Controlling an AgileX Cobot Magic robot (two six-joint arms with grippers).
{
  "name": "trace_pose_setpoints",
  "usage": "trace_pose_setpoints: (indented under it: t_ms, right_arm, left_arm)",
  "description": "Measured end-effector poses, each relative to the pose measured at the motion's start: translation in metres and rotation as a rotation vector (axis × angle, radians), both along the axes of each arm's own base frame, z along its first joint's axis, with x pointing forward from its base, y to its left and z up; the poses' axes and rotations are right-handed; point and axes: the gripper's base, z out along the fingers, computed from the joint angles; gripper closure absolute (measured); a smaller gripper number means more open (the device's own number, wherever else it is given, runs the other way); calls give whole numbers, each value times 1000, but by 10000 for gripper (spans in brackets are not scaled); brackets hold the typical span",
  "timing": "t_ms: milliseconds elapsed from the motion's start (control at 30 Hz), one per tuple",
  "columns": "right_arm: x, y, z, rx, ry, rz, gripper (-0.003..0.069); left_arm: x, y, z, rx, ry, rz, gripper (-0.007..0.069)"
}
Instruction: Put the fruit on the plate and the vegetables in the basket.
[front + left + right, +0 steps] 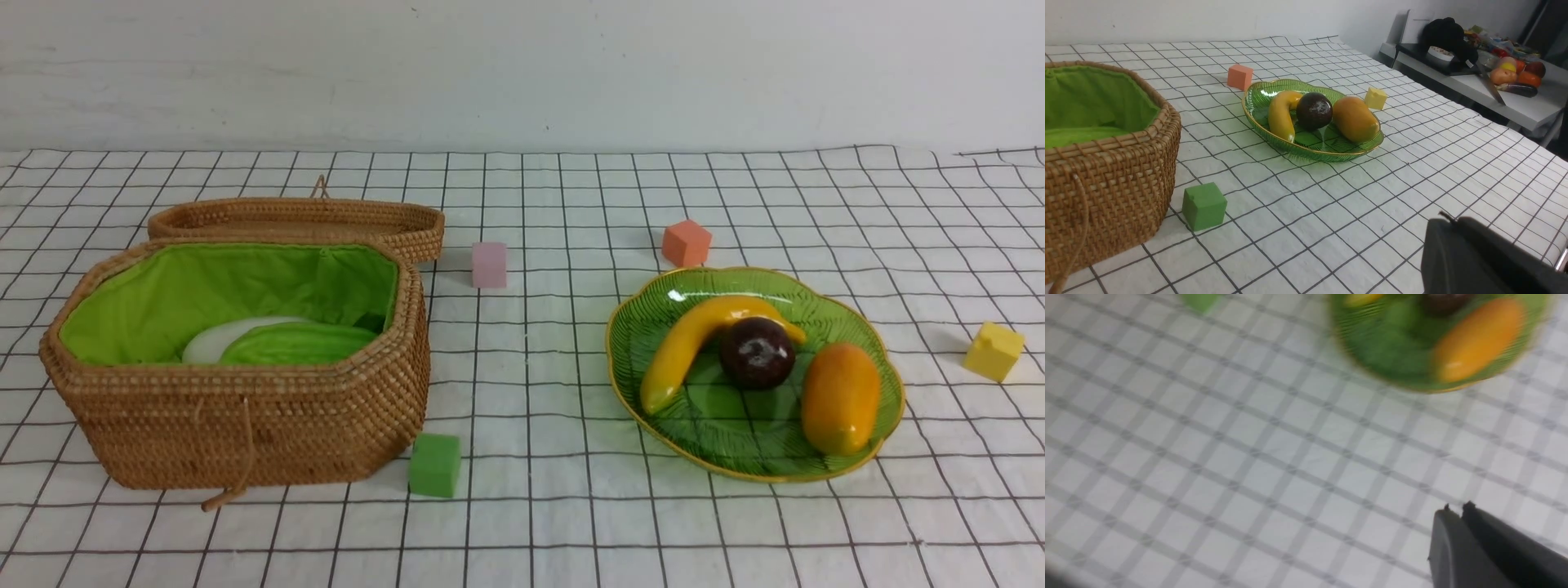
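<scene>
Nearest us, both pincers sit well above the bench point(539, 523) at its near edge. We find the left pincer point(1447, 220) closed and empty. The right pincer point(1455, 508) has its tips together, holding nothing; its view is blurred, so we judge that arm to be in motion. A swing toward the plate's point(886, 425) near rim could shove the dish and roll the fruit off.

The green cube point(434, 464) stands just beside the basket's point(245, 433) near right corner. A careless pass could take it for a vegetable.

Further in, the banana point(682, 351), mangosteen point(757, 352) and mango point(841, 398) lie on the plate, right of centre. In the basket, at left, we see the white radish point(216, 341) and the cucumber point(298, 343). The red-orange vegetable is not visible; we cannot confirm it is inside.

The lid point(302, 219) lies behind the basket, still off.
</scene>
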Motion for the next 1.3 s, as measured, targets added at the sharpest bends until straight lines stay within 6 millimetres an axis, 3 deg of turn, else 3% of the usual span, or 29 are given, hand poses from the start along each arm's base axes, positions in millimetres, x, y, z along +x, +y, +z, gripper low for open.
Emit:
trace_pose_setpoints:
  t_ms: [100, 233, 433, 633, 733, 867, 1067, 1233, 1267, 1300]
  right_arm:
    - [-8, -35, -8, -244, -139, -143, 598]
    - [-21, -62, -22, -477, -198, -264, 592]
    - [-38, -75, -26, -551, -224, -326, 581]
    - [-41, -76, -25, -552, -233, -335, 571]
    - [-42, -74, -27, -496, -227, -328, 571]
    - [-47, -59, -38, -283, -202, -256, 573]
    - [-34, -33, -61, -45, -285, -126, 660]
    - [-15, -21, -120, 117, -422, -178, 667]
    - [-16, -22, -119, 121, -440, -181, 667]
    - [-15, -23, -138, 145, -473, -212, 667]
  left_arm:
    - [0, 0, 0, 0, 0, 0, 608]
    - [0, 0, 0, 0, 0, 0, 606]
    - [0, 0, 0, 0, 0, 0, 604]
    - [0, 0, 0, 0, 0, 0, 596]
    - [0, 0, 0, 0, 0, 0, 597]
    - [0, 0, 0, 0, 0, 0, 595]
    - [0, 0, 0, 0, 1, 0, 587]
    - [0, 0, 0, 0, 1, 0, 585]
    - [0, 0, 0, 0, 1, 0, 585]
    - [0, 0, 0, 0, 1, 0, 583]
